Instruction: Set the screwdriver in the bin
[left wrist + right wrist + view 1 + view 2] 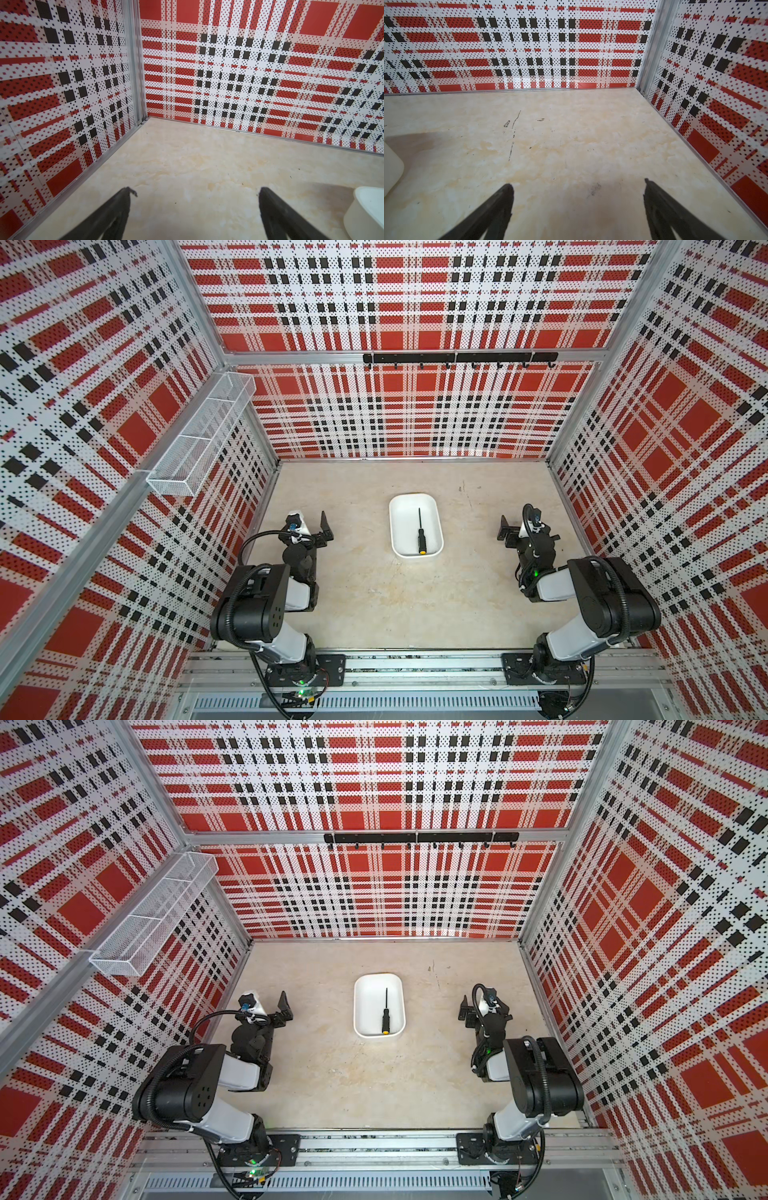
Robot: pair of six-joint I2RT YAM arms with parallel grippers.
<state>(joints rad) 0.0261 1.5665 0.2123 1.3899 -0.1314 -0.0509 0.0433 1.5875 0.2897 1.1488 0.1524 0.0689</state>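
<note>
The screwdriver (pixel 420 533) (pixel 386 1013) lies flat inside the bin (pixel 405 522) (pixel 368 1006), a shallow white tray at mid-table. Its yellow-orange cap points to the near rim and its thin shaft to the back. My left gripper (pixel 311 527) (pixel 270 1009) hovers left of the bin, open and empty. In the left wrist view its fingers spread wide around the left gripper (pixel 195 190) centre, with a corner of the bin (pixel 365 212) at the edge. My right gripper (pixel 519 527) (pixel 478 1011) (pixel 578 184) stands right of the bin (pixel 391 170), open over bare table.
A long white wire-mesh basket (pixel 199 435) hangs on the left wall. A black hook rail (pixel 459 358) runs along the back wall. Plaid walls close the table on three sides, close beside each arm.
</note>
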